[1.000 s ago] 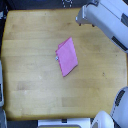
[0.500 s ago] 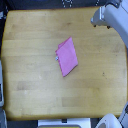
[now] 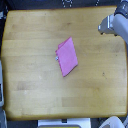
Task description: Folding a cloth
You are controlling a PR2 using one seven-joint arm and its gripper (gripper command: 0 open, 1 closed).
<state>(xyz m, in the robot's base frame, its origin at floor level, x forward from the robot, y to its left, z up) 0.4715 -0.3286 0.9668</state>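
The pink cloth (image 3: 67, 56) lies flat near the middle of the wooden tabletop (image 3: 35, 95), its long side running diagonally. A narrow darker strip shows along its left edge. My gripper (image 3: 104, 25) is a blurred grey-and-white shape over the table's far corner on the exterior view's right. It is well away from the cloth and touches nothing. Its fingers are too blurred to tell open from shut.
White robot parts show at the bottom edge (image 3: 64, 123) and the bottom right corner (image 3: 114, 123). Dark floor borders the table on the exterior view's left and along the top.
The arm has pulled back toward the top right corner and covers less of the table's right side. The cloth has not moved.
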